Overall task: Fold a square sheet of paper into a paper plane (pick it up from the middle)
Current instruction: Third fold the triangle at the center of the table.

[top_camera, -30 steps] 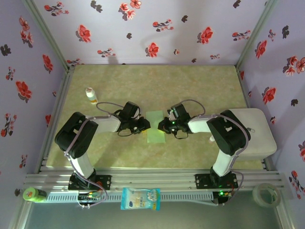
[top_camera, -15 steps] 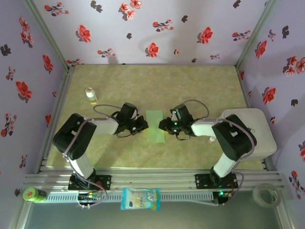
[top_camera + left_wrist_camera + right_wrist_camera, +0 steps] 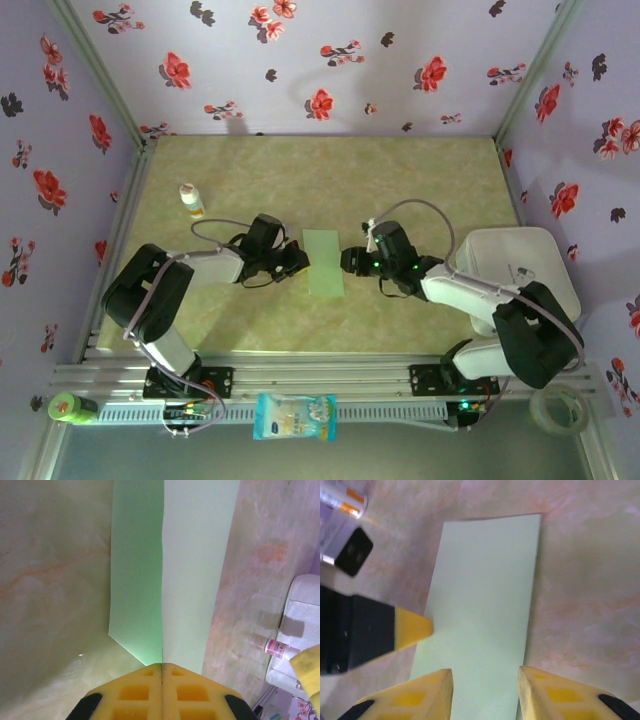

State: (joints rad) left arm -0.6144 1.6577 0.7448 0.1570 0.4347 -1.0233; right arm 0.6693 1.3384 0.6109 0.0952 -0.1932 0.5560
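The square sheet of paper [image 3: 323, 262] is propped up mid-table as a narrow pale mint-green rectangle, folded. In the left wrist view the paper [image 3: 195, 570] shows a straight line running up from my closed tips, with a darker green half to its left. My left gripper [image 3: 302, 262] [image 3: 162, 665] is shut, its tip touching the paper's left edge; I cannot tell if the edge is caught. From the right wrist, the paper [image 3: 485, 590] lies below my right gripper [image 3: 481, 669], which is open with nothing in it. That gripper [image 3: 347, 262] hovers at the paper's right edge, and the left gripper's tip [image 3: 422, 627] pokes in from the left.
A small white bottle [image 3: 190, 200] [image 3: 340, 500] stands at the back left. A white box [image 3: 520, 275] [image 3: 300, 630] sits at the right under the right arm, a little bottle [image 3: 277, 648] beside it. A plastic packet [image 3: 294, 415] and tape roll [image 3: 557, 408] lie on the front rail.
The right gripper has risen off the paper. The right one opened and the left one closed. The paper is still raised along its fold, and the right arm's elbow has swung outward.
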